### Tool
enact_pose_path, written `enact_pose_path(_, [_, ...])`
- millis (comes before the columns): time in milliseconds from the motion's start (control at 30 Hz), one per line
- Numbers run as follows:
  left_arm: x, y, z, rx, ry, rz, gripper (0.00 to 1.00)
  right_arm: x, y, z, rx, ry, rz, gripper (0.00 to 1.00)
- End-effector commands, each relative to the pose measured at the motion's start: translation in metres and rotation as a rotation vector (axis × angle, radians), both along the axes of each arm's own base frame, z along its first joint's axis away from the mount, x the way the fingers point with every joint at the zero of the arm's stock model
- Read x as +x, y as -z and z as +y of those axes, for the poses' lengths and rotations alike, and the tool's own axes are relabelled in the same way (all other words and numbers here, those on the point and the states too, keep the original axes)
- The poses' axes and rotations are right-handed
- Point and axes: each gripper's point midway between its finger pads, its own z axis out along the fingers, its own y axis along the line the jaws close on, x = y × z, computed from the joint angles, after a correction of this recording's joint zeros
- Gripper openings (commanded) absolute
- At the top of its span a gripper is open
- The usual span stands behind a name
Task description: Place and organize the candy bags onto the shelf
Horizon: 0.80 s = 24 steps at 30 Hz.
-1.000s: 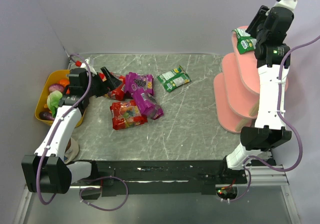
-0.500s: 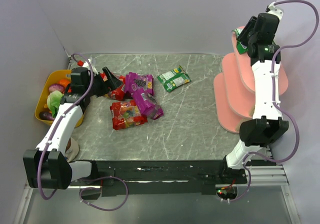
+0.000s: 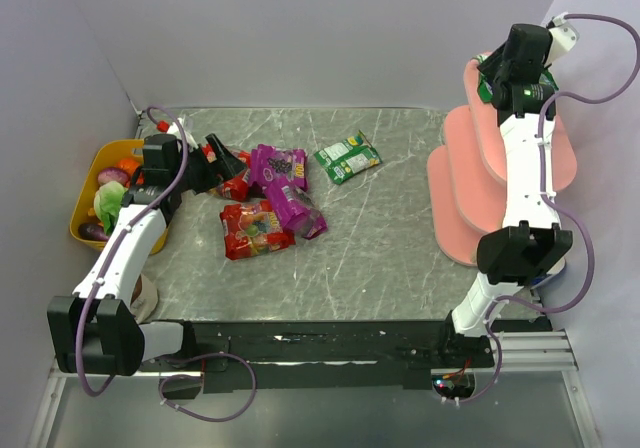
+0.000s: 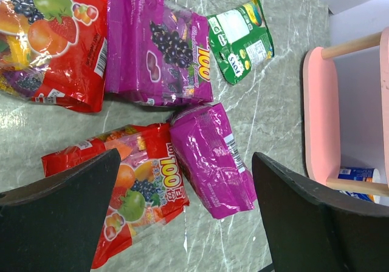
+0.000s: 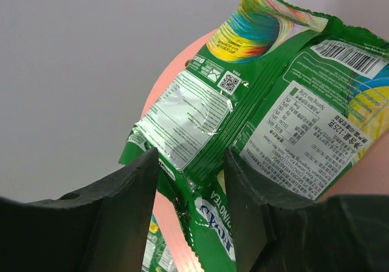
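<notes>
candy bags [image 4: 158, 59] x6, shelf [image 3: 478, 163] x1

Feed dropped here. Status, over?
Left gripper open above five loose bags. Right gripper straddles green bag atop shelf, grip unclear. Nothing blocking.

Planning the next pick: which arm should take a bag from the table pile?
Left. The left end effector hangs open at the pile of red and purple bags. The right end effector is up at the shelf top tier, straddling a green bag.
</notes>
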Motion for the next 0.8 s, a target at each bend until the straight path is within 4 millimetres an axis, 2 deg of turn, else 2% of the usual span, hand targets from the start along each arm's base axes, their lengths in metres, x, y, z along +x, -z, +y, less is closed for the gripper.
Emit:
enact_pose_path(0, [0.008, -0.023, -0.003, -0.011, 0.019, -0.064, 0.96, 0.001, 0.038, -0.004, 0.033, 0.048, 0.098, 0.55])
enact_pose_path(100, [0.008, -0.022, -0.004, -0.016, 0.020, -0.062, 0.96, 0.003, 0.027, 0.000, 0.011, 0.031, 0.062, 0.55])
enact_pose_path(200, [0.008, -0.023, -0.004, -0.016, 0.020, -0.062, 0.96, 0.001, 0.007, 0.009, -0.026, -0.001, 0.011, 0.55])
enact_pose_path(300, [0.008, -0.023, -0.004, -0.016, 0.019, -0.064, 0.96, -0.007, -0.021, 0.014, -0.057, -0.026, -0.042, 0.55])
enact_pose_path(400, [0.008, -0.023, -0.005, -0.020, 0.022, -0.064, 0.96, -0.018, -0.039, 0.013, -0.082, -0.017, -0.072, 0.55])
enact_pose_path(567, [0.007, -0.022, -0.005, -0.024, 0.025, -0.063, 0.96, -0.031, -0.059, 0.010, -0.106, -0.008, -0.108, 0.56])
enact_pose_path(667, [0.008, -0.022, -0.005, -0.023, 0.026, -0.067, 0.96, -0.037, -0.067, 0.017, -0.117, -0.039, -0.119, 0.56])
enact_pose_path(767, [0.007, -0.024, -0.005, -0.021, 0.027, -0.069, 0.96, -0.044, -0.081, 0.034, -0.164, -0.110, -0.148, 0.59])
